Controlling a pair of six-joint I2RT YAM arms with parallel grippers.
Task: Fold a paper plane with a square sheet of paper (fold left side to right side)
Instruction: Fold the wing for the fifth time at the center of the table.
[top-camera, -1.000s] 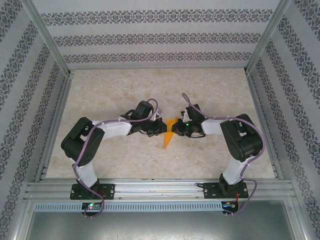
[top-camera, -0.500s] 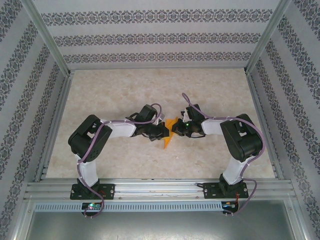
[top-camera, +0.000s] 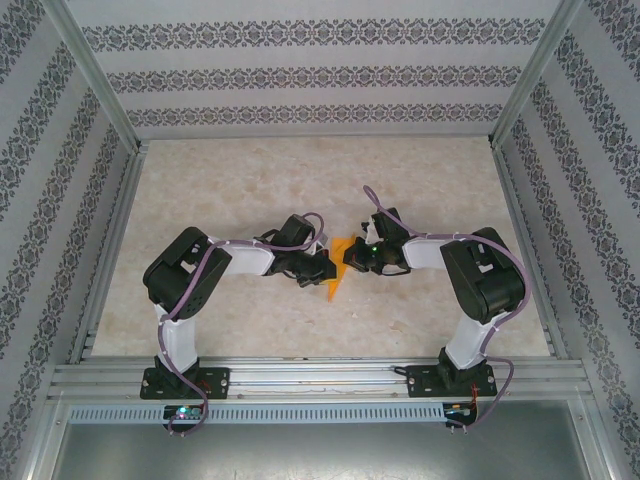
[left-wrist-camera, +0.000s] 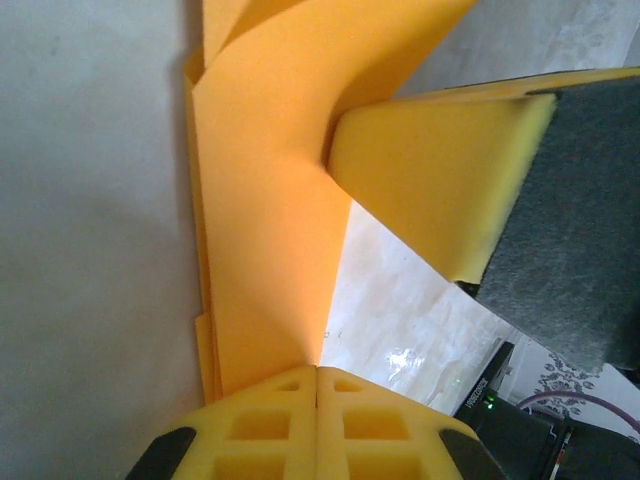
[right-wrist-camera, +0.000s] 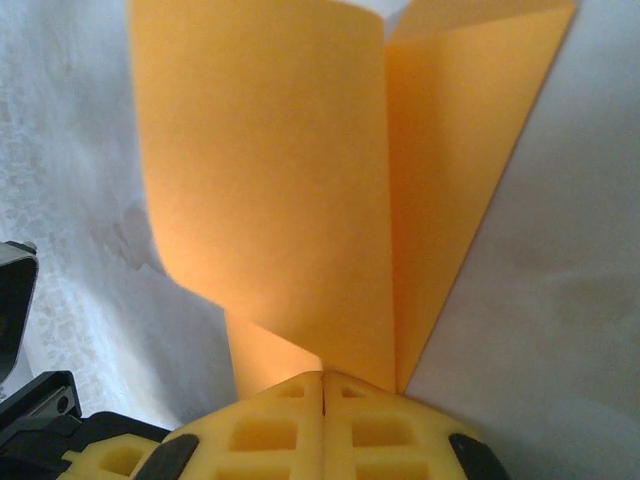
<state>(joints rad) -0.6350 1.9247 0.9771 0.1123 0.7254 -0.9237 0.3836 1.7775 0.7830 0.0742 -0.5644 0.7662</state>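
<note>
Orange paper (top-camera: 336, 283), folded into a narrow wedge, sits mid-worktop (top-camera: 250, 190) between the two arms. On its left side, the left claw (top-camera: 322, 268) is pressed together, pinching the paper's layered edge at its fingertips. On its right side, the right claw (top-camera: 352, 257) pinches the opposite edge, where a flap curls upward.

the left gripper (left-wrist-camera: 318, 372) has its yellow pads pressed together on the near end of the orange paper (left-wrist-camera: 262, 230), which runs away from it in several folded layers. a second yellow finger pad (left-wrist-camera: 440, 170), backed in dark grey, touches the paper from the right. the pale table (left-wrist-camera: 90, 250) lies to the left.
</note>
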